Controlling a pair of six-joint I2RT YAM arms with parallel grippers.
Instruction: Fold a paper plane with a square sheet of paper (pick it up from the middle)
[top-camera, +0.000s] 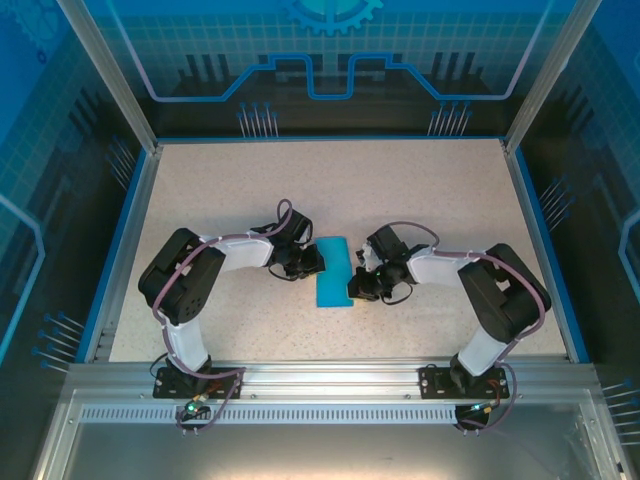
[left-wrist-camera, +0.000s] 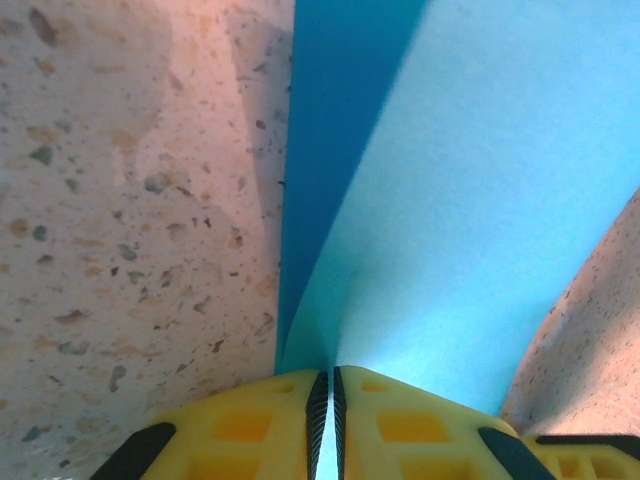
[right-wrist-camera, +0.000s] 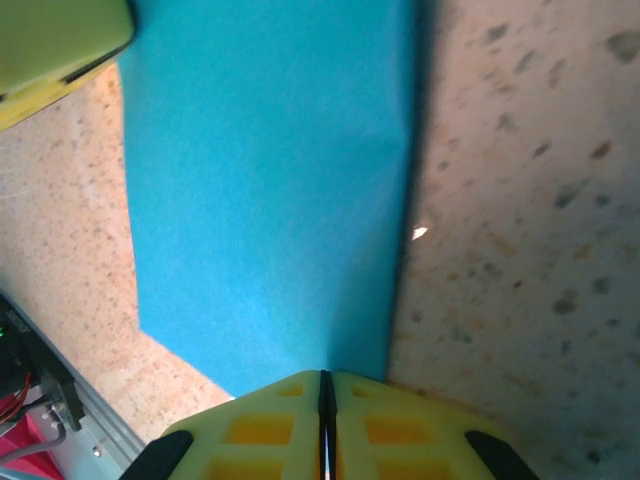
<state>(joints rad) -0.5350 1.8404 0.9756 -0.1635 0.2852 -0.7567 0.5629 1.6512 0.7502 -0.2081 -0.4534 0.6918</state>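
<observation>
Currently mid-fold: sheet lies as a narrow strip in the middle of the desk, left end effector pinched shut on its left edge, right end effector closed on its right edge. Next move looks like pressing the fold further up the right edge with the right gripper, while the left stays put. No legible text or branding.

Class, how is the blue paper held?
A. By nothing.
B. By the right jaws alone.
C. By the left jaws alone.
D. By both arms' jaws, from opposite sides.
D: the left gripper and right gripper each have jaws shut on the blue paper.
</observation>
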